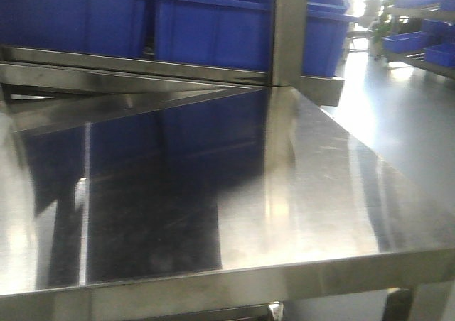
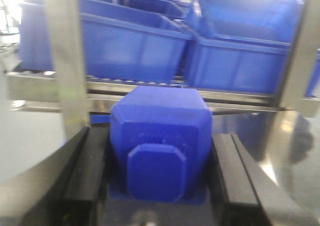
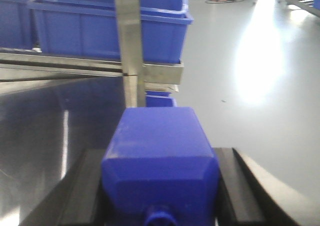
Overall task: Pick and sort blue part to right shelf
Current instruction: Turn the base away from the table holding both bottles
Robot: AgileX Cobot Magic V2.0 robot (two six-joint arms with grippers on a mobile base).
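Left wrist-mounted view: the left fingers [image 2: 87,178] clench a blue part [image 2: 160,136], cap toward the camera, across from what is probably the right shelf [image 2: 150,88] with its blue bins [image 2: 130,48]. The right fingers [image 3: 82,188] grip a second blue part [image 3: 160,156] by the table [image 3: 45,136] edge. Picking looks done; shelving is left.

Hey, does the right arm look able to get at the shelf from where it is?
Probably not; the shelf looks too far off. The right gripper, shut on a blue part, faces the shelf with the tabletop between. An upright post stands dead ahead, so it would likely need to go beside it.
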